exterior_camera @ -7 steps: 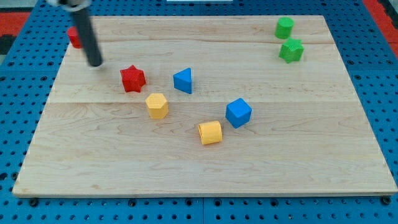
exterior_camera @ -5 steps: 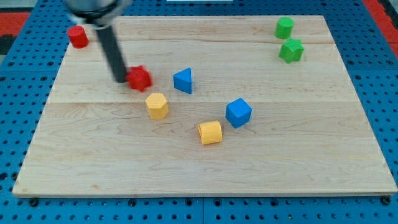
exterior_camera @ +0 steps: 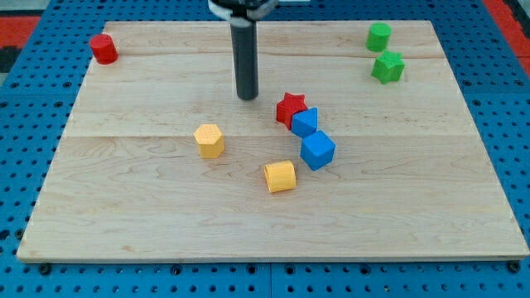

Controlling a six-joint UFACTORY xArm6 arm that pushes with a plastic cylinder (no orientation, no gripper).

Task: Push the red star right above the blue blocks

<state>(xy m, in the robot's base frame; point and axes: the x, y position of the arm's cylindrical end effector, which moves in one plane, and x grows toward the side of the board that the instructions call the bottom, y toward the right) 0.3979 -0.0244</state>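
The red star (exterior_camera: 290, 108) lies near the board's middle, touching the upper left of a small blue block (exterior_camera: 305, 122). A blue cube (exterior_camera: 317, 151) sits just below that block. My tip (exterior_camera: 247, 96) is to the left of the red star, a short gap away, not touching it. The rod rises from there to the view's top.
A yellow hexagonal block (exterior_camera: 209, 140) lies left of the blue blocks and a yellow cylinder (exterior_camera: 280, 176) below them. A red cylinder (exterior_camera: 103, 49) sits at the top left. Two green blocks (exterior_camera: 378, 36) (exterior_camera: 387, 67) sit at the top right of the wooden board (exterior_camera: 414, 207).
My tip swept right across the board, pushing the red star right. The star pushed the small blue block right and down, up against the blue cube.
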